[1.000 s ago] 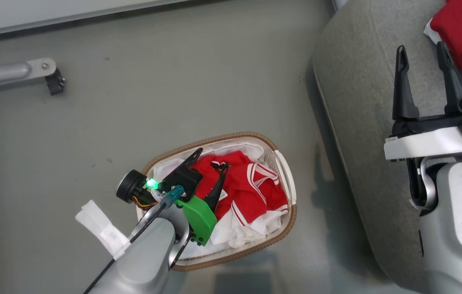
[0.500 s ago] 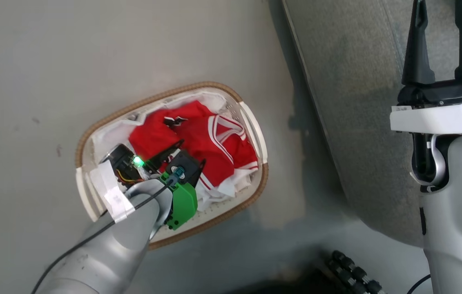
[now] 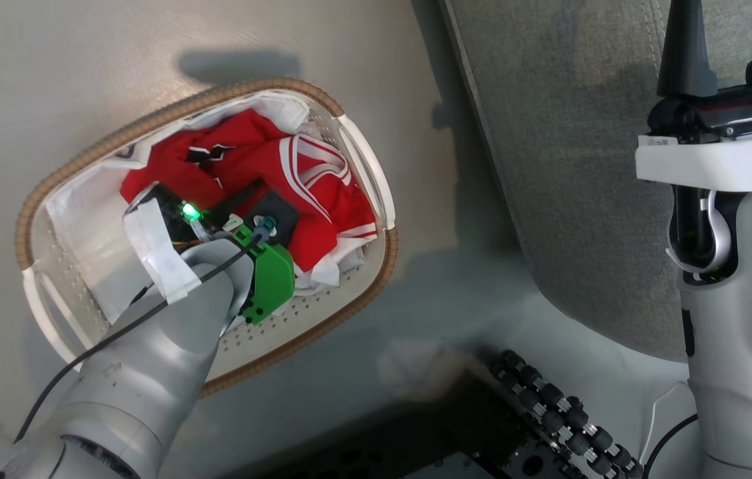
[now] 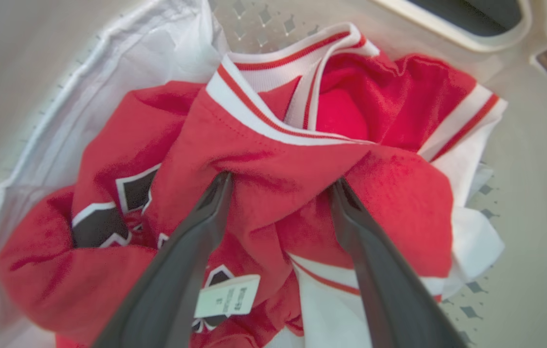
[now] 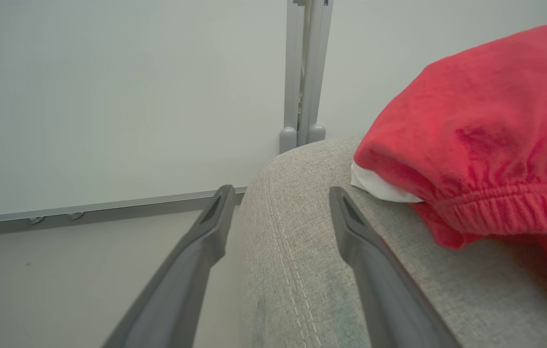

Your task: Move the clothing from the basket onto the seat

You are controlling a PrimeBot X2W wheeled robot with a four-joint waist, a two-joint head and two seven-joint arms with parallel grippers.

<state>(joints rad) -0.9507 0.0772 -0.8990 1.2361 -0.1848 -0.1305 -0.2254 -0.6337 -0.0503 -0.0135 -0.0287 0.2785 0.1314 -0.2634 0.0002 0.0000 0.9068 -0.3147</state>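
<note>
Left gripper [image 4: 280, 191], jaws spread, straddles a ridge of clothing [image 4: 263, 145] in the basket [image 3: 149, 121], apparently not yet pinched; the seat [image 3: 548, 133] lies at 2 o'clock, beneath the spread, empty right gripper [image 3: 728, 53]

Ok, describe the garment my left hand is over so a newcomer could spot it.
Left of the grey seat stands the white basket. In it, the open left hand straddles a fold of the top red garment. Its white collar band with red stripes sets it apart from the piece with black-and-white print beside it.
</note>
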